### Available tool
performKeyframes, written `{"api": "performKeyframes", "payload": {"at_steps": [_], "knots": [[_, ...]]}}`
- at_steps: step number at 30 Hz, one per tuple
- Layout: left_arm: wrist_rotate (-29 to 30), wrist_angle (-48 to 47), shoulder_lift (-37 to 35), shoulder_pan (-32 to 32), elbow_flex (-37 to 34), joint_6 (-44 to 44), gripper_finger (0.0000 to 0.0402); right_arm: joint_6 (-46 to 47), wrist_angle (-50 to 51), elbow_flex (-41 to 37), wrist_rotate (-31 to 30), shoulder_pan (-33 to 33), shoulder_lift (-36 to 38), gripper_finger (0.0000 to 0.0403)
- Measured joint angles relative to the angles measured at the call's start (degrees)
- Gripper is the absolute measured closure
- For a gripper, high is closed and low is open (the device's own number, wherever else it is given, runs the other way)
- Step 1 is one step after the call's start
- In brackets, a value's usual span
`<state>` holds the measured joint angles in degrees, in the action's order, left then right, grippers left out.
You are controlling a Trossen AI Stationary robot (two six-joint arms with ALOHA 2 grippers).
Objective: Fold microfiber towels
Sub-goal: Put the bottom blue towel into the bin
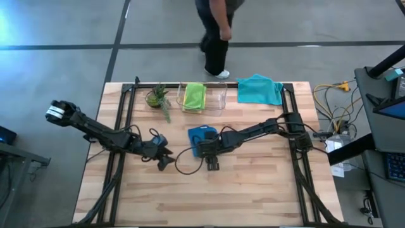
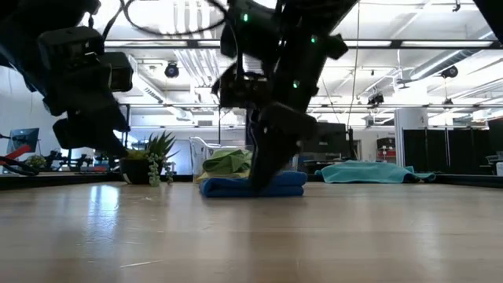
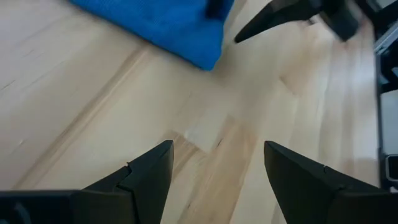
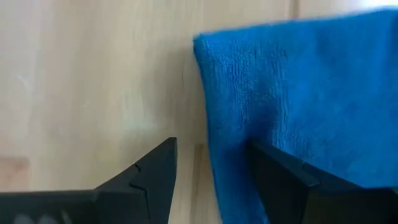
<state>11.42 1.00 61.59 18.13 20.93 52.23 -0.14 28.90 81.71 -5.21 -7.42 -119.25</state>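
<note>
Blue towel (image 1: pixel 201 134) folded, centre of high view. Right gripper (image 4: pixel 211 171) on its near edge, fingers spread, one over cloth. Left gripper (image 3: pixel 214 171) open, empty, just left. Judged: fold finishing; next, carry towel to bin (image 1: pixel 218 96), fetch teal towel (image 1: pixel 259 89).

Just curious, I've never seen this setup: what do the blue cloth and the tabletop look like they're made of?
The blue cloth looks like soft microfiber: matte, with a fine fuzzy nap. The tabletop looks like pale wood planks, smooth and faintly glossy, with visible grain and seams.
</note>
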Motion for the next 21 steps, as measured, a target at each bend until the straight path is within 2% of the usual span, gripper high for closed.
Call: {"api": "performKeyframes", "payload": {"at_steps": [11, 15, 21], "knots": [[0.62, 1.58, 0.25, 0.00, -0.45, -0.11, 0.0167, 1.69, 2.15, 0.20, 1.11, 0.22, -3.73, 0.0223], [0.62, 1.57, 0.25, 0.00, -0.64, -0.09, 0.0167, 3.03, 2.50, 0.24, 1.07, 0.15, -4.58, 0.0270], [0.59, 1.62, 0.25, 0.00, -0.64, 0.00, 0.0167, 3.06, 2.20, 0.23, 0.42, 0.32, -4.58, 0.0375]]}}
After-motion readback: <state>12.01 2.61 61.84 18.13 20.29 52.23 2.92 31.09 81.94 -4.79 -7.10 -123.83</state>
